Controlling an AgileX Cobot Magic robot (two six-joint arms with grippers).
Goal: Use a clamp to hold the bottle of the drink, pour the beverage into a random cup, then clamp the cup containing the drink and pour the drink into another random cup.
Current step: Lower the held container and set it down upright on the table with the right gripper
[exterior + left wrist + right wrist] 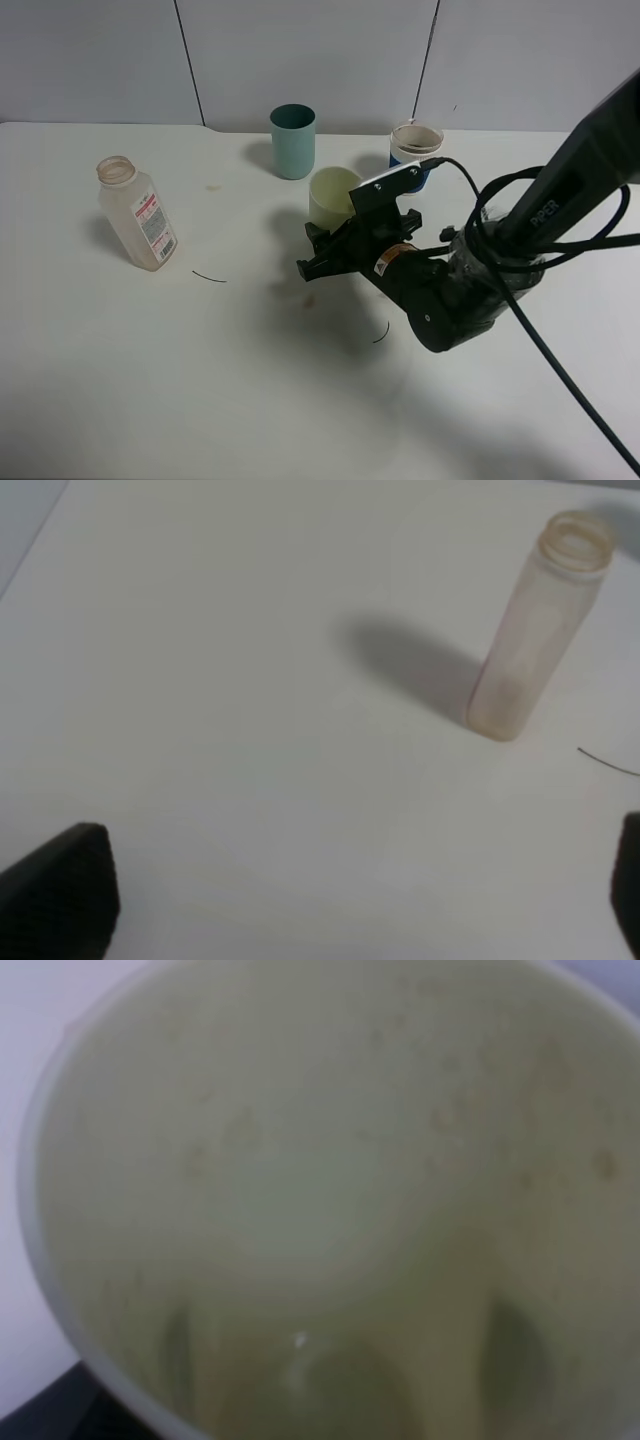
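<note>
On the table point(120, 380), the bottle point(138, 214) stood upright well to the left, apart from the rest, while the tapered cup point(333, 195) sat near the middle, just in front of and to the right of the straight-sided cup point(293, 141), with the ribbed cup point(415, 146) behind to its right.

Pale yellow-green tapered plastic cup point(333, 195): lower body hidden behind the right arm's black gripper point(335, 252); its blurred interior overflows the right wrist view. Short blue-and-white cup point(415, 147) partly covered by the wrist camera plate. Left gripper fingers point(60, 885) cut off by the frame edge.
</note>
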